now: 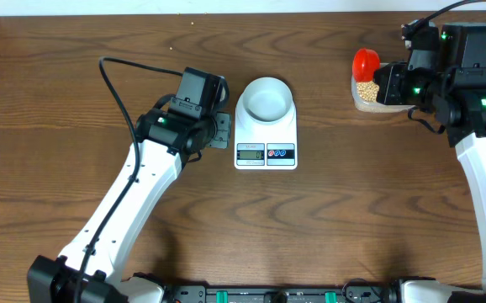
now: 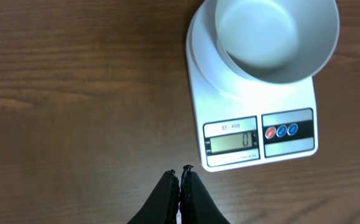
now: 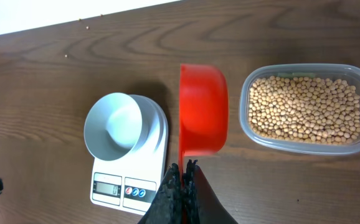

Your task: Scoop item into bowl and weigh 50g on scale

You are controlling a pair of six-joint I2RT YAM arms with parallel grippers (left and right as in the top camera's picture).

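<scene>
The white bowl (image 1: 266, 98) sits empty on the white scale (image 1: 266, 154), whose display (image 2: 231, 142) reads zero. The tan beans (image 3: 301, 109) fill a clear plastic container (image 3: 304, 146) at the far right of the table (image 1: 369, 91). My right gripper (image 3: 184, 167) is shut on the handle of a red scoop (image 3: 203, 118), which hangs just left of the container, between it and the scale (image 3: 121, 186). No beans show in the scoop (image 1: 365, 61). My left gripper (image 2: 180, 169) is shut on nothing and hovers over bare wood just left of the scale's front corner.
The wooden table (image 1: 75, 67) stretches bare to the left and in front of the scale. A black cable (image 1: 117, 93) loops over the left arm. A white wall edge (image 3: 55, 15) runs along the table's far side.
</scene>
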